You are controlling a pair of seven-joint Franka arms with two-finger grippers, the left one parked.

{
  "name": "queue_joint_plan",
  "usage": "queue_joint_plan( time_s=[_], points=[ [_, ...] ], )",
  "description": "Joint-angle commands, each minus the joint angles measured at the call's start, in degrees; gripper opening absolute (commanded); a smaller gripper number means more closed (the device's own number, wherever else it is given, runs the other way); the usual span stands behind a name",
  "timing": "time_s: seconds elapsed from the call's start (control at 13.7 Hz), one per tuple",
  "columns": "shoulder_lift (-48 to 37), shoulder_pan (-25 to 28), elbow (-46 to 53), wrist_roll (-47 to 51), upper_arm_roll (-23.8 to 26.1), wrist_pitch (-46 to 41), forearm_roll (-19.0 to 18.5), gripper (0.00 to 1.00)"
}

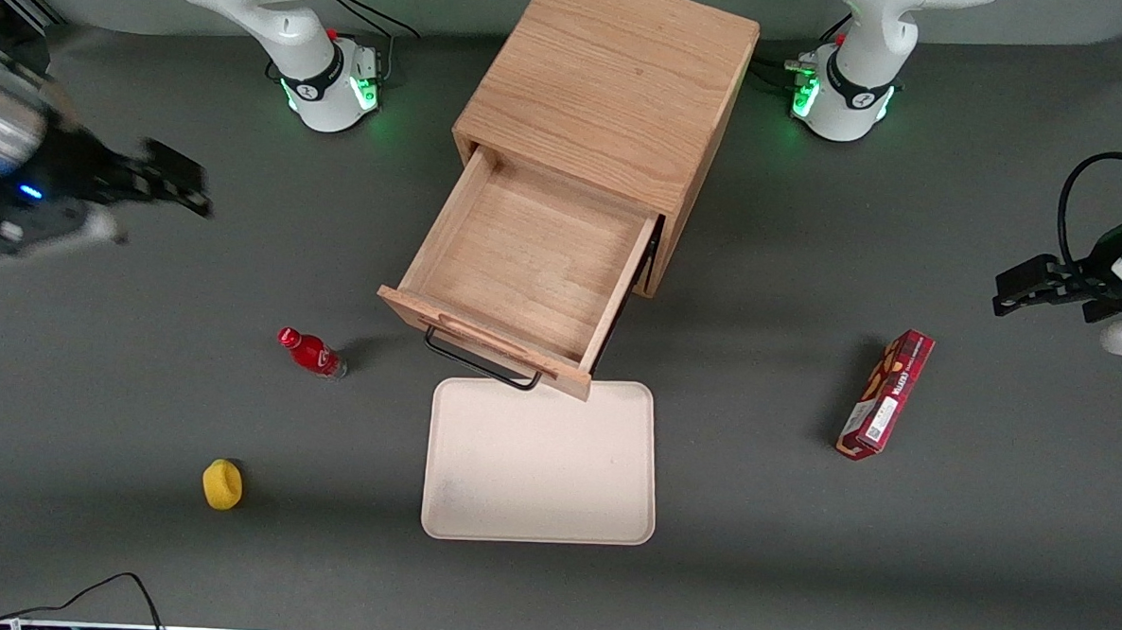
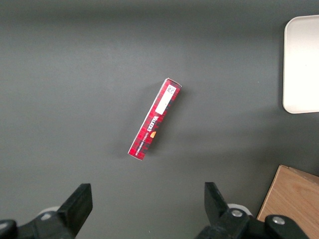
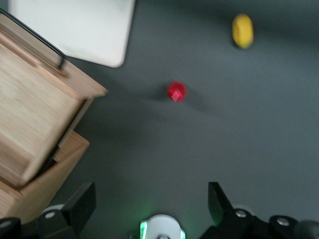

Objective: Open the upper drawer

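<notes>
The upper drawer (image 1: 525, 261) of the light-oak cabinet (image 1: 614, 81) stands pulled far out, its tray empty, its black wire handle (image 1: 483, 364) at the front over the edge of a white tray. It also shows in the right wrist view (image 3: 35, 124). My moving right gripper (image 1: 174, 177) is open and empty high above the table, toward the working arm's end, well away from the drawer. In the right wrist view its fingers (image 3: 79, 201) are spread wide with dark table and a white, green-lit robot base between them (image 3: 152, 199).
A white tray (image 1: 540, 466) lies in front of the drawer. A red bottle (image 1: 311, 352) stands beside the drawer front, a yellow object (image 1: 222, 484) nearer the camera. A red box (image 1: 884, 393) lies toward the parked arm's end.
</notes>
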Motion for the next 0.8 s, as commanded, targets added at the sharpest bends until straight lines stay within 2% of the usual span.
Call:
queue_joint_plan(
  time_s=[0.0,0.15,0.29,0.44,0.73],
  points=[
    [-11.2,0.3,-18.7,5.8,-1.6,3.6,-2.1,1.0],
    [-21.8,0.3,-35.9,10.0,-2.2,13.2,-2.0,1.0],
    [-28.4,0.4,-47.1,14.2,-1.9,20.9,-1.9,1.0],
    [-29.3,0.3,-48.5,14.2,-2.1,22.4,-1.9,1.0],
    [-23.7,0.1,-40.5,17.0,-2.7,21.1,-2.6,1.0]
  ],
)
